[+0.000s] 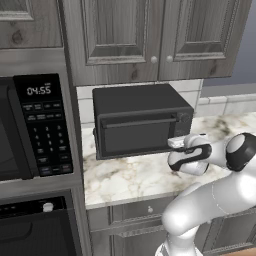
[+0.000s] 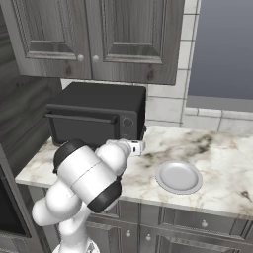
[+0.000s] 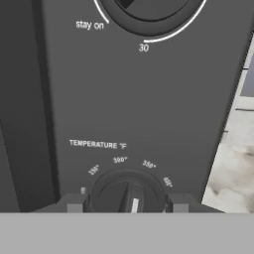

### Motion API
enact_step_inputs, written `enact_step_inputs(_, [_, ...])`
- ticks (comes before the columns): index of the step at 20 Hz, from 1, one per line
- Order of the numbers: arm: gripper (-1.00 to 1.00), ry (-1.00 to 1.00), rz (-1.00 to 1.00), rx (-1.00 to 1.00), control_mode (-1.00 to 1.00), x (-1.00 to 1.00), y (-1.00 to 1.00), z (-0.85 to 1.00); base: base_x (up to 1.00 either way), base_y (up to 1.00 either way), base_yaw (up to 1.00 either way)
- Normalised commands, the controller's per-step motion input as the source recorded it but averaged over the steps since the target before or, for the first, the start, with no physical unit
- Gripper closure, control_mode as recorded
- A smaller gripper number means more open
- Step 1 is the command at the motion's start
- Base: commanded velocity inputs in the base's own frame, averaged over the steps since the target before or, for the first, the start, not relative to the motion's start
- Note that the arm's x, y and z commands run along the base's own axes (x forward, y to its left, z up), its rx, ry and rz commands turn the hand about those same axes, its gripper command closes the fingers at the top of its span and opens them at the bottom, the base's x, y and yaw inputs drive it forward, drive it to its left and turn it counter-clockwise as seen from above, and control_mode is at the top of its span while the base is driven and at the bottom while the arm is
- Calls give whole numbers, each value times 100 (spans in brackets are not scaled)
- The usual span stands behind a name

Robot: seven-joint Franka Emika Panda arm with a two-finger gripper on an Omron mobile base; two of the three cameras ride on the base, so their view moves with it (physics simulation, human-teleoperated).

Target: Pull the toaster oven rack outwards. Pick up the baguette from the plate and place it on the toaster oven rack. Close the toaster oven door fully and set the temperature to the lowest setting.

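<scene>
The matte black toaster oven [image 1: 140,102] [image 2: 101,99] stands on the marble counter with its dark door [image 1: 136,136] [image 2: 84,129] shut, so the rack and the baguette are hidden. The white plate [image 2: 179,177] lies bare to the oven's right. My gripper [image 1: 176,144] [image 2: 140,146] [image 3: 127,207] is pressed up to the oven's control strip. It is open, with one fingertip on each side of the temperature dial [image 3: 128,194]. The dial's white pointer mark points up. Temperature numbers arc above the dial.
A second dial [image 3: 149,10], marked "stay on" and 30, sits higher on the strip. The larger microwave [image 1: 35,125] with keypad stands left of the oven, and cabinets [image 1: 155,35] hang above. Bare marble counter [image 2: 222,158] stretches to the right.
</scene>
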Motion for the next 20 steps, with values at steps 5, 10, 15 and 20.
enact_step_inputs(5, [100, 0, 21, -14, -100, 0, 0, 0, 0, 0, 0])
enact_step_inputs(10, [100, -2, 29, -15, -100, -1, 0, 0, 0, 0, 0])
enact_step_inputs(15, [100, -1, 30, -17, -100, 0, 0, 0, 0, 0, 0])
enact_step_inputs(20, [100, 0, 25, -15, -100, 0, 0, 0, 0, 0, 0])
